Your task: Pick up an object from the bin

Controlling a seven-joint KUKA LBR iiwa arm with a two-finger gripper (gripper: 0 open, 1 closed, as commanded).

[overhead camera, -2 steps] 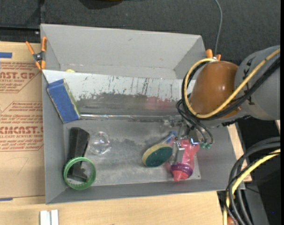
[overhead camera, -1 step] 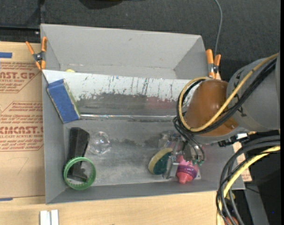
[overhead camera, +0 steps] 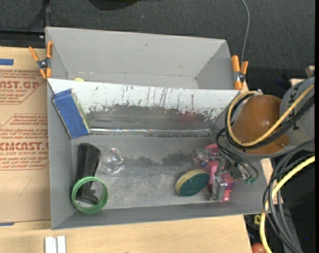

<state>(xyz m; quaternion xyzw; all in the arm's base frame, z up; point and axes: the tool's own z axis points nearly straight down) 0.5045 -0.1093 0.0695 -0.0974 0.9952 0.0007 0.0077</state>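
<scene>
Green ring and green disc are lying unlifted while the gripper is hanging just right of the disc, claw state unclear.

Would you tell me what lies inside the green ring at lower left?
One end of a black block shows inside the green ring; whatever lies beneath it is hidden.

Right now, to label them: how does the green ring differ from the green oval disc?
The green ring is hollow and bright; the green oval disc is solid, darker, tan-edged. The ring lies at the bin's lower left, far from the gripper; the disc lies right beside it. Both are rounded and green.
</scene>
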